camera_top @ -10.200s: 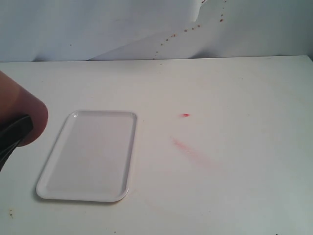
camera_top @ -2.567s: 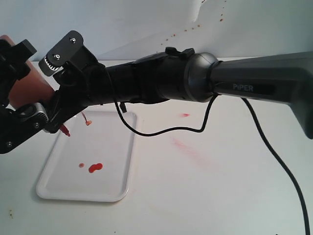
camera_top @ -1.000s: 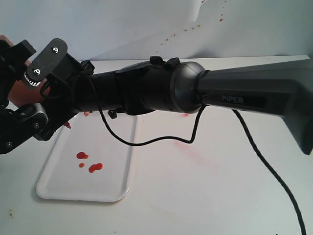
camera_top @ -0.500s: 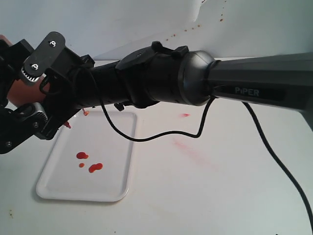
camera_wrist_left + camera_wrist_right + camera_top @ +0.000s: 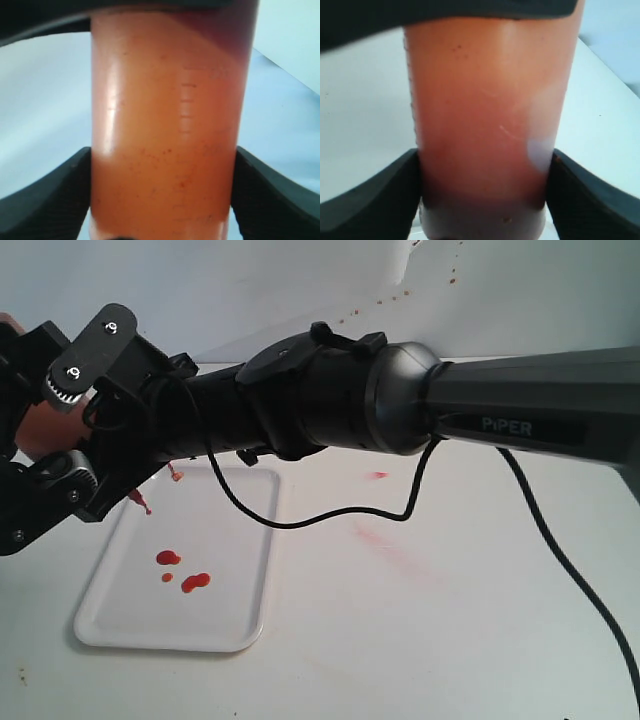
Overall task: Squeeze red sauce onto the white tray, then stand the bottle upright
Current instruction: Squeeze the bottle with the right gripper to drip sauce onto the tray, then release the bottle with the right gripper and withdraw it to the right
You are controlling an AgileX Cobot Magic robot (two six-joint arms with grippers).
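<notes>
The bottle [image 5: 42, 426], translucent orange-red, hangs tilted over the far left end of the white tray [image 5: 230, 570]. Its red nozzle [image 5: 134, 499] points down at the tray with a thin drip below the tip. The left gripper [image 5: 162, 192] is shut on the bottle [image 5: 165, 100], a finger on each side. My right arm [image 5: 330, 410] reaches across from the right. Its gripper [image 5: 482, 197] also presses both fingers against the bottle [image 5: 490, 90]. Three blobs of red sauce [image 5: 195, 582] lie on the tray's near half.
On the white table right of the tray are a small red spot [image 5: 378, 475] and a faint pinkish smear [image 5: 385, 540]. A black cable [image 5: 545, 540] hangs from the right arm over the table. A white backdrop [image 5: 250, 290] stands behind.
The right gripper's jaws have closed in onto the bottle. A short drip now hangs lower from the nozzle. The blobs on the tray are unchanged.
</notes>
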